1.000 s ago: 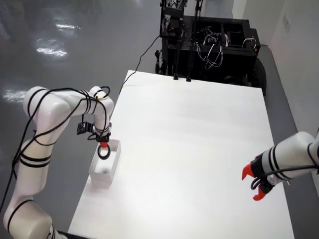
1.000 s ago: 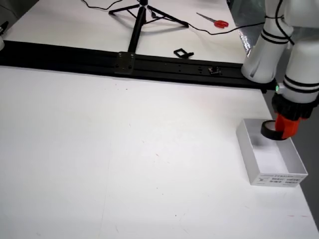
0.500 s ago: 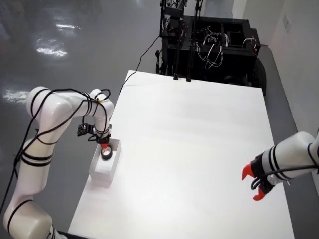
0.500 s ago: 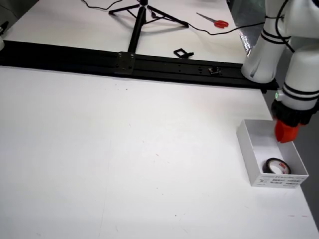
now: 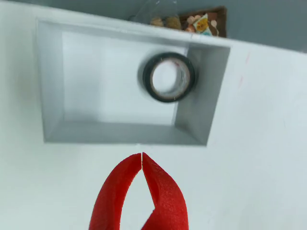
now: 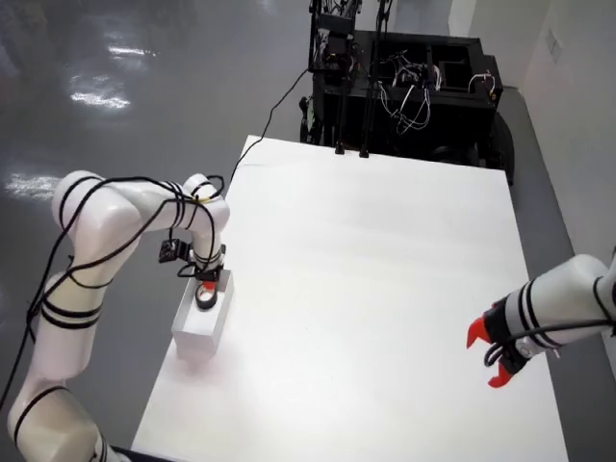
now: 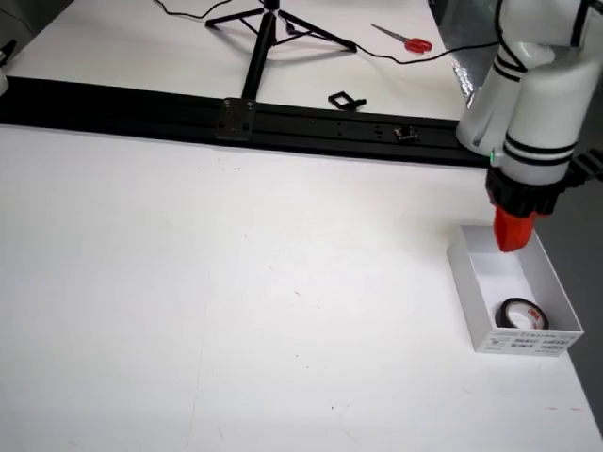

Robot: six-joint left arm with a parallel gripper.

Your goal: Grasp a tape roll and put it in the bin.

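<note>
A black tape roll (image 5: 168, 77) lies flat inside the white rectangular bin (image 5: 53, 86), near its right end in the wrist view. My red gripper (image 5: 142, 155) is shut with its tips touching and holds nothing, just outside the bin's near wall. In the overhead view the gripper (image 6: 205, 279) hangs over the bin (image 6: 192, 337) at the table's left edge, with the roll (image 6: 205, 300) below it. In the side view the gripper (image 7: 512, 234) is above the bin's far end (image 7: 468, 282), and the roll (image 7: 517, 314) lies at the near end.
A second arm with a red gripper (image 6: 491, 358) stays at the table's right side. A black rail (image 7: 236, 118), a tripod (image 7: 268, 24) and scissors (image 7: 405, 40) lie beyond the table edge. A black equipment rack (image 6: 404, 87) stands at the far end.
</note>
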